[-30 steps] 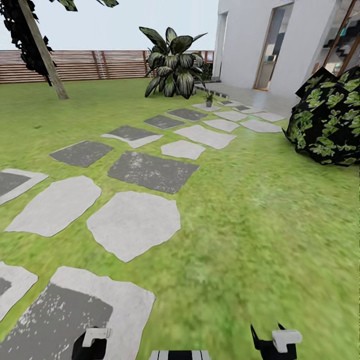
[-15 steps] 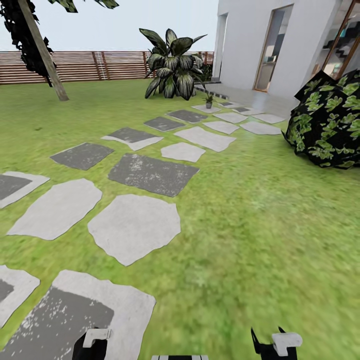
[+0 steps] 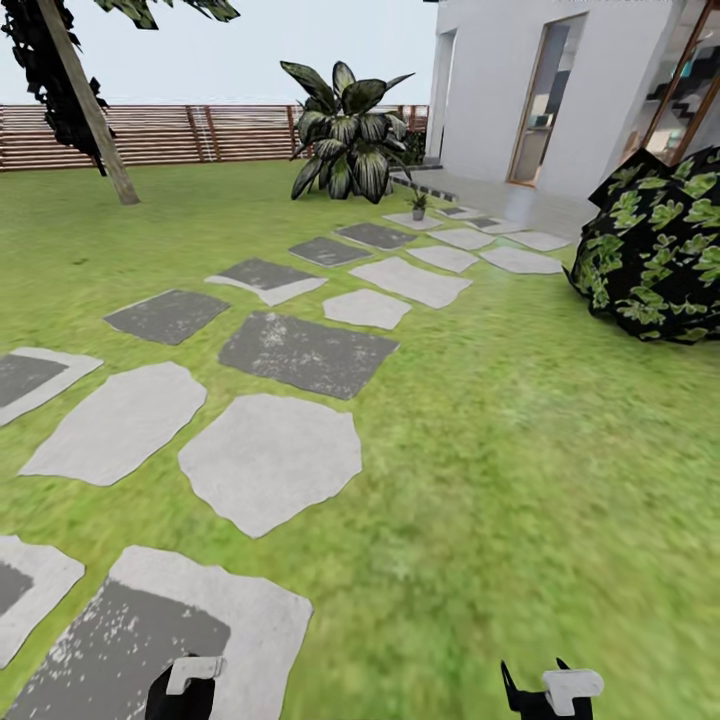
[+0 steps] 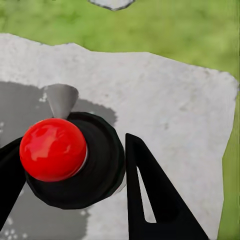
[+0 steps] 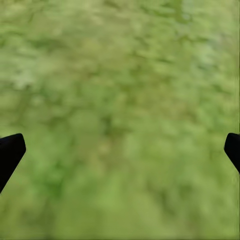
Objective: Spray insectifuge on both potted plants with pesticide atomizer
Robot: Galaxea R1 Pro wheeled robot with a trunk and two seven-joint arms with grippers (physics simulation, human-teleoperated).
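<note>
left gripper (image 4: 75, 175) closed on black object with red ball (image 4: 52, 149) — looks like the atomizer, over stepping stone (image 4: 170, 115). right gripper (image 5: 120, 150) spread wide, empty, above lawn (image 5: 120, 75). small potted plant sighted well ahead, near the house — spraying not begun, judging by this.

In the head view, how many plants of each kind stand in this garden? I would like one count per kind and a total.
Leaning tree: 1
Large broad-leaved plant: 1
Dark bush: 1
Small plant in a pot: 1
Total: 4
</note>
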